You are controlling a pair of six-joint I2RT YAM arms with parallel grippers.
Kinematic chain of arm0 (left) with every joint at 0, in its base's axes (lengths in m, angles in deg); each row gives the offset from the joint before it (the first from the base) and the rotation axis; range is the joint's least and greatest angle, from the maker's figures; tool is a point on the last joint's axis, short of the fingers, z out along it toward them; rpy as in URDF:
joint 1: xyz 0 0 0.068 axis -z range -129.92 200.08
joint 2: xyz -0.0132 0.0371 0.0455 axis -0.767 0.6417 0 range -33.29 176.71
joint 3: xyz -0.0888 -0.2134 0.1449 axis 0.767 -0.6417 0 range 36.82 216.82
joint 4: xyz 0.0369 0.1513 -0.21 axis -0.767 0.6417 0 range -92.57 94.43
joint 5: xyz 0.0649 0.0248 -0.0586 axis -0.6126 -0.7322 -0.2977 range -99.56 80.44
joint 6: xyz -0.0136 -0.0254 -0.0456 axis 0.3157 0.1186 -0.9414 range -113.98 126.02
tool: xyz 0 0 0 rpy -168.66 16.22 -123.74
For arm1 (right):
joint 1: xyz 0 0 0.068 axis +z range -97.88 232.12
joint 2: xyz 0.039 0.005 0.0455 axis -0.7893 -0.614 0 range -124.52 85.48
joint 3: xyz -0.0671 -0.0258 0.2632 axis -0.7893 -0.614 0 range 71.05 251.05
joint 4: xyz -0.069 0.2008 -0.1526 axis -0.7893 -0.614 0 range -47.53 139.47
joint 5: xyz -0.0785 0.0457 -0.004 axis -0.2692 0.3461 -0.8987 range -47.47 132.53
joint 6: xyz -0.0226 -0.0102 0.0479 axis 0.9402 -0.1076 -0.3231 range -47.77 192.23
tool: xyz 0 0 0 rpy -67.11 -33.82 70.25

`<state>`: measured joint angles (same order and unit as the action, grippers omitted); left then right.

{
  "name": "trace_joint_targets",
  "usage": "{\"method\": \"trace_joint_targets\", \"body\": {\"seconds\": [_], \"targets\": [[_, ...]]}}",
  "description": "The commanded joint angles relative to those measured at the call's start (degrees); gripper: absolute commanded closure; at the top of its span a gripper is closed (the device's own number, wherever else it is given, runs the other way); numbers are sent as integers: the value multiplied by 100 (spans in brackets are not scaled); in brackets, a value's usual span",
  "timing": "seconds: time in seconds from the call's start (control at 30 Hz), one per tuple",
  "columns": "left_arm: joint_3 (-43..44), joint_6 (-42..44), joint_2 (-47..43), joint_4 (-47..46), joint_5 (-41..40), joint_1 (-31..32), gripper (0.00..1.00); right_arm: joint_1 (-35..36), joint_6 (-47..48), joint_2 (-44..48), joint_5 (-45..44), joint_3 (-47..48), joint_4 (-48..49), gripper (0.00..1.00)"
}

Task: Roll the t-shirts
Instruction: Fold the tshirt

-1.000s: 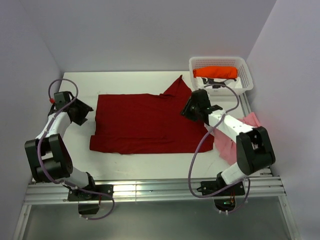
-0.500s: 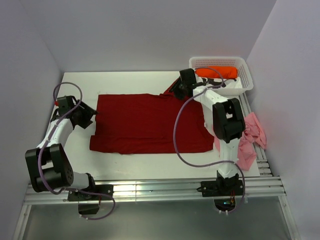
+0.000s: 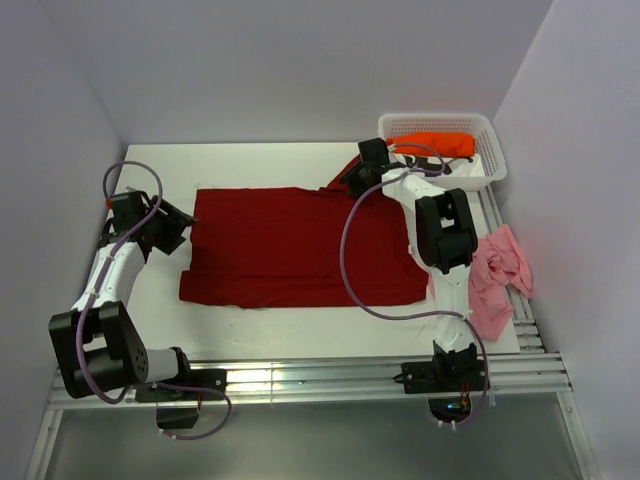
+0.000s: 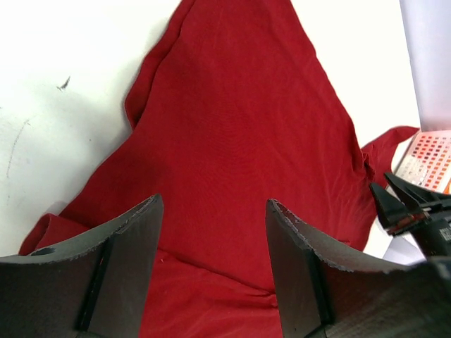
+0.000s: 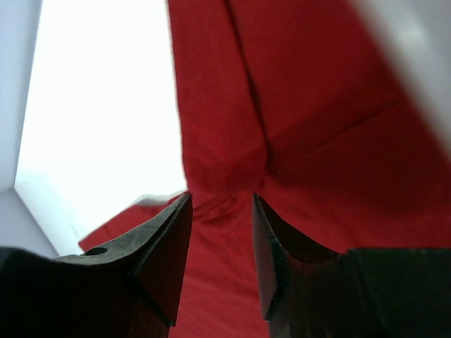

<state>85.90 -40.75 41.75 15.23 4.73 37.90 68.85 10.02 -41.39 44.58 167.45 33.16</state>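
Two empty grippers are hovering at the dark red shirt (image 3: 290, 250) spread across the tabletop (image 3: 250, 330) — left gripper (image 4: 215, 208) wide, right gripper (image 5: 220, 201) narrower near the far-right corner — needing level pinches for a straight roll.

Bright, even light falls from overhead — shadows on the table (image 3: 260, 165) are faint and soft-edged. The aluminium rail (image 3: 250, 376) catches glare. Through the right wrist camera the table burns out white and the dark red t-shirt (image 5: 303, 105) looks blurred — the left wrist view is sharper.
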Motion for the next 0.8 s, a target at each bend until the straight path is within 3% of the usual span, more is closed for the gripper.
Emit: {"method": "trace_joint_targets", "body": {"seconds": [0.0,0.23,0.27,0.3,0.37,0.47,0.77], "targets": [[-39,62,10,-198,215,23,35,6,-308,-119,-326,239,-30,54],[-74,53,107,-304,321,15,35,32,-440,-338,-538,432,-144,60],[-74,53,115,-295,321,23,35,32,-449,-339,-538,397,-57,64],[-65,53,116,-286,321,23,35,32,-449,-347,-547,388,-30,77],[-56,53,98,-286,321,23,35,32,-432,-347,-600,414,58,89],[-65,71,63,-260,277,23,35,32,-414,-470,-547,625,32,99],[-48,88,54,-207,207,23,35,111,-178,-769,-310,1337,611,100]]}}
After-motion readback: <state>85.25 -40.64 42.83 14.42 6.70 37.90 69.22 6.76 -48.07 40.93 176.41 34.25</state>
